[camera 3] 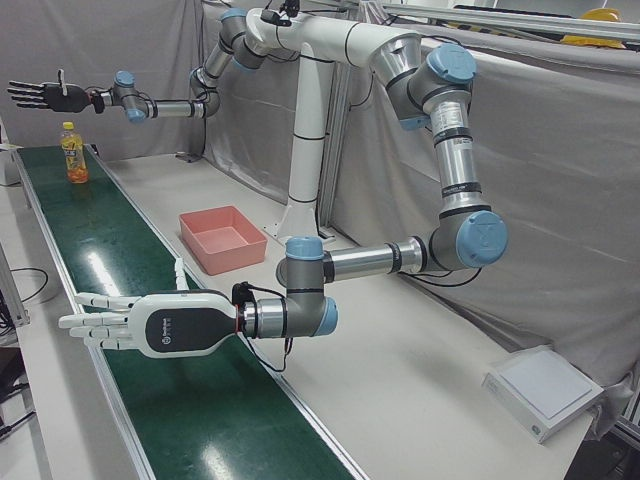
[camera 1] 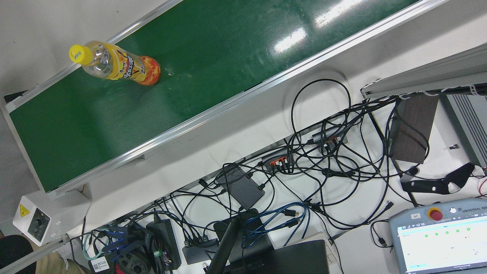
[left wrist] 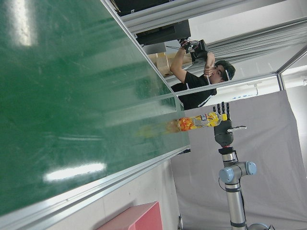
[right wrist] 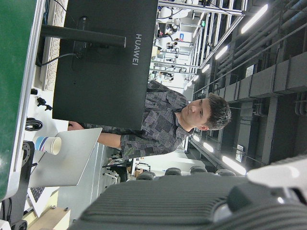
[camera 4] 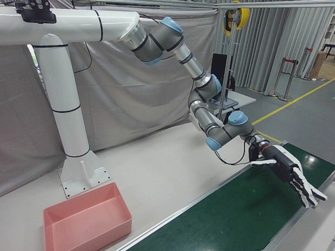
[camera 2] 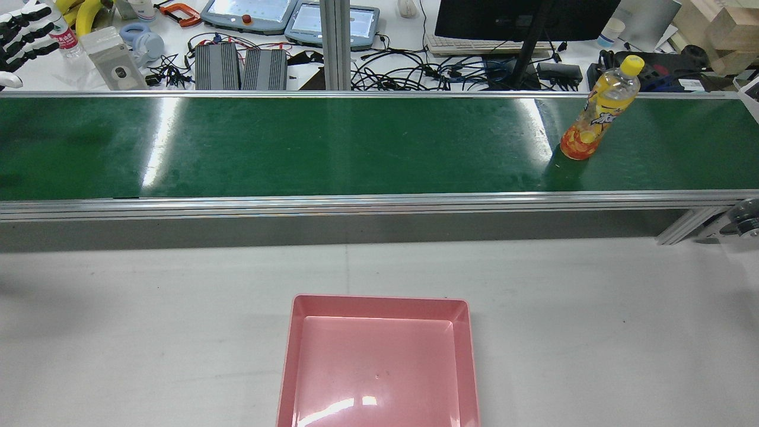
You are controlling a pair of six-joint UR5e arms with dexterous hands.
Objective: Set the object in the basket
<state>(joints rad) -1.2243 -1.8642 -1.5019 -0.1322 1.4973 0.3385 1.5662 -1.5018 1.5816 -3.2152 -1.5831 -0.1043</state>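
Standing bottle (camera 3: 72, 153) off to the side of right hand (camera 3: 48, 95)

Yellow-orange bottle (camera 2: 600, 115), green belt (camera 2: 296, 148), pink basket (camera 2: 379, 362).

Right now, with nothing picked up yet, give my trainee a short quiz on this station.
1. True or false: the bottle lies on its side on the green belt.
2. Which is nearer the bottle? A) left hand B) right hand
3. Fill in: the pink basket holds ____.

Key: 1 false, it stands upright; 2 B; 3 nothing.
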